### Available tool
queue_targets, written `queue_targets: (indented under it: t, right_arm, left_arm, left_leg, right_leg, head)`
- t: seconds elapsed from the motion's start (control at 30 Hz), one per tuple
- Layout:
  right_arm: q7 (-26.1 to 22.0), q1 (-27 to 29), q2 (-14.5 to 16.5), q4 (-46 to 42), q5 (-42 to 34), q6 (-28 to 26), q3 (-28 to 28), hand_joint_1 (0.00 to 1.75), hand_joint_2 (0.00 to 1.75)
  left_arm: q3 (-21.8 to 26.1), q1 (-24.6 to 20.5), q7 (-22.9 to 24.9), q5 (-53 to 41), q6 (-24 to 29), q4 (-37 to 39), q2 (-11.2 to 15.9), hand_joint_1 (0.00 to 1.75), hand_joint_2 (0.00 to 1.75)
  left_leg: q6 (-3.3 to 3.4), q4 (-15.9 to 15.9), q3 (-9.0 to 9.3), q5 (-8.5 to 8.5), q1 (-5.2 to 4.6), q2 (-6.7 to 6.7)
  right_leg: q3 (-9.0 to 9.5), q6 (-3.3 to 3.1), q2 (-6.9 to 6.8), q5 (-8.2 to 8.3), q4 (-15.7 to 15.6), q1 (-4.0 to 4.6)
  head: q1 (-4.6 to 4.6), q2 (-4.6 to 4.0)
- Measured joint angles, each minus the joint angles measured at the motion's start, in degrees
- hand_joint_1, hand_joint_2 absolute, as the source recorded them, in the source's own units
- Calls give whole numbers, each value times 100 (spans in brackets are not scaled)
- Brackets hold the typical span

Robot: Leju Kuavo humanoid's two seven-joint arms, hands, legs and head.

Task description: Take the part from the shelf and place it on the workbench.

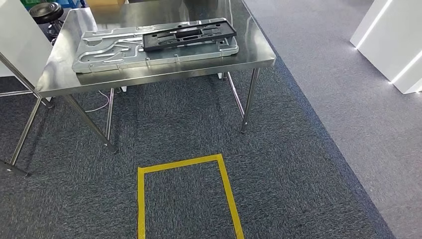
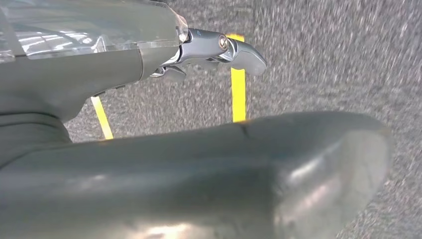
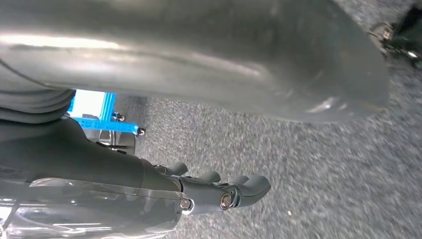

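Left hand [image 2: 209, 50] hangs over the grey carpet [image 1: 298, 164] with fingers apart and nothing in them; right hand [image 3: 219, 191] likewise holds nothing, its fingers extended side by side above the carpet. On the steel workbench [image 1: 149, 77], the black part [image 1: 189, 34] lies flat on top of a large silver metal panel [image 1: 114, 52]. Yellow tape [image 1: 226, 186] marks a rectangle on the carpet in front of the workbench.

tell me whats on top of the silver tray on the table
A black frame lies flat on the silver tray, over its right half. The tray surface beneath the frame is covered.
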Motion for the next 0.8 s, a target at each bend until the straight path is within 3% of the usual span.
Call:
queue_targets:
  t: [0.03, 0.1, 0.13, 0.17, 0.23, 0.27, 0.3, 0.37, 0.4, 0.43, 0.47, 0.5, 0.57, 0.63, 0.67, 0.73, 0.77, 0.8]
  right_arm:
    - [-21, -4, 1, 0, -1, 11, 11, 0, 0]
    - [-141, -11, 3, 0, -22, 33, 25, 0, 0]
    - [-229, -15, 4, 0, -39, 41, 29, 0, 0]
    - [-314, -15, 5, 0, -55, 52, 30, 0, 0]
    - [-399, -8, 4, 0, -60, 81, 31, 0, 0]
    - [-406, -4, 4, 0, -47, 107, 36, 0, 0]
    - [-405, 2, 3, 0, -34, 138, 42, 0, 0]
    - [-394, 1, 3, 1, -17, 206, 54, 0, 0]
    - [-385, -1, 3, 1, -19, 221, 57, 0, 0]
    - [-366, -3, 3, 1, -29, 218, 59, 0, 0]
    - [-338, -5, 3, 1, -44, 197, 59, 0, 0]
    - [-306, -5, 3, 0, -67, 166, 59, 0, 0]
    - [-258, -14, -1, -4, -102, 120, 58, 0, 0]
    - [-235, -25, -7, -10, -116, 108, 58, 0, 0]
    - [-223, -28, -10, -13, -120, 107, 58, 0, 0]
    - [-204, -17, -8, -12, -127, 107, 57, 0, 0]
    - [-200, -11, -5, -11, -132, 102, 56, 0, 0]
    - [-199, -1, -4, -10, -136, 94, 54, 0, 0]
  left_arm:
    - [-1, -19, 1, 1, 0, -1, 1, 0, 0]
    - [-2, -68, 1, 1, -3, -3, 3, 0, 0]
    - [-2, -84, 1, 0, -4, -4, 4, 0, 0]
    - [-2, -88, 0, -2, -4, -4, 4, 0, 0]
    - [-3, -73, -1, -3, 0, -4, 5, 0, 0]
    - [-4, -72, 0, -2, 2, -4, 6, 0, 0]
    - [-5, -74, 1, -1, 4, -4, 6, 0, 0]
    - [-7, -79, 3, 1, 3, -4, 6, 0, 0]
    - [-8, -77, 3, 0, 3, -4, 6, 0, 0]
    - [-9, -76, 3, 0, 3, -4, 6, 0, 0]
    - [-10, -76, 3, 0, 4, -4, 6, 0, 0]
    - [-11, -76, 3, 0, 4, -4, 5, 0, 0]
    - [-13, -80, 7, 1, 3, -4, 1, 0, 0]
    - [-15, -88, 15, 0, 1, -4, -8, 0, 0]
    - [-17, -91, 19, 0, 1, -4, -13, 0, 0]
    - [-19, -81, 21, -1, -1, -4, -14, 0, 0]
    - [-21, -71, 22, -1, -1, -4, -16, 0, 0]
    - [-23, -59, 21, 2, 0, -4, -20, 0, 0]
  left_leg:
    - [25, -347, 310, 63, -2, 0]
    - [79, -1170, 895, -94, -25, 1]
    - [110, -1452, 1057, -213, -38, 2]
    - [141, -1596, 1106, -258, -52, 4]
    - [220, -1630, 1027, -172, -51, 9]
    - [262, -1637, 964, -97, -46, 10]
    - [296, -1645, 884, -12, -39, 4]
    - [333, -1639, 693, 144, -41, -24]
    - [336, -1630, 596, 221, -46, -40]
    - [333, -1617, 490, 296, -52, -49]
    - [327, -1596, 385, 367, -56, -57]
    - [318, -1569, 277, 432, -57, -61]
    - [283, -1513, 87, 547, -63, -79]
    - [231, -1472, -36, 655, -79, -90]
    - [199, -1465, -77, 714, -83, -91]
    - [135, -1473, -143, 822, -82, -92]
    - [103, -1442, -183, 775, -74, -93]
    - [77, -1329, -238, 612, -66, -94]
  right_leg:
    - [-99, 18, -1, 47, 53, 0]
    - [-235, 71, -5, 132, 146, 11]
    - [-268, 102, -10, 182, 165, 14]
    - [-285, 137, -15, 239, 163, 12]
    - [-320, 210, -21, 298, 147, -4]
    - [-360, 242, -18, 178, 212, -15]
    - [-422, 269, -14, -68, 382, -22]
    - [-570, 303, -8, -737, 1024, -37]
    - [-619, 315, -8, -950, 1382, -39]
    - [-617, 323, -8, -1000, 1652, -39]
    - [-548, 322, -6, -905, 1770, -38]
    - [-383, 313, -3, -728, 1695, -36]
    - [207, 266, 33, -489, 1034, -26]
    - [775, 197, 78, -581, 205, -3]
    - [901, 161, 91, -646, -30, 13]
    - [870, 85, 74, -627, -163, 12]
    - [810, 43, 57, -562, -163, 3]
    - [745, -1, 34, -491, -171, -10]
  head:
    - [0, 0]
    - [1, 0]
    - [1, 0]
    - [1, 0]
    - [1, 0]
    - [2, 0]
    - [2, 0]
    - [2, 0]
    - [2, 0]
    - [2, 0]
    - [2, 0]
    - [2, 0]
    - [2, 0]
    - [2, 0]
    - [1, 0]
    - [1, 0]
    - [1, 0]
    - [1, 0]
